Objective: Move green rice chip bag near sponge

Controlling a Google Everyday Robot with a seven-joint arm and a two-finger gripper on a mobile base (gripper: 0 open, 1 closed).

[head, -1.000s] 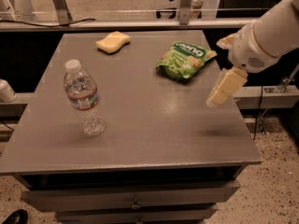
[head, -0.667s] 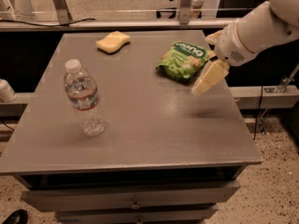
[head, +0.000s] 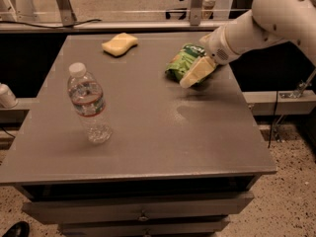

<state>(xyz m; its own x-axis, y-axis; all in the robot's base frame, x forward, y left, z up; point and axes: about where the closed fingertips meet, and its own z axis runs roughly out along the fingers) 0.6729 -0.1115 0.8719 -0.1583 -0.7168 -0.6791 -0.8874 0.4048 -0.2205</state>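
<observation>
The green rice chip bag (head: 180,63) lies on the grey table toward its far right, partly covered by my gripper. My gripper (head: 196,73) comes in from the right on a white arm and hangs right over the near right part of the bag; its yellowish pad points down and left. The pale yellow sponge (head: 120,44) lies at the far side of the table, left of the middle, well to the left of the bag.
A clear plastic water bottle (head: 89,102) with a white cap stands upright on the left half of the table (head: 148,147). Drawers sit under the front edge. A rail and metal legs run behind the table.
My gripper has moved left and toward the far side, from beside the table's right edge to over the bag. The bag, sponge and bottle have not moved.
</observation>
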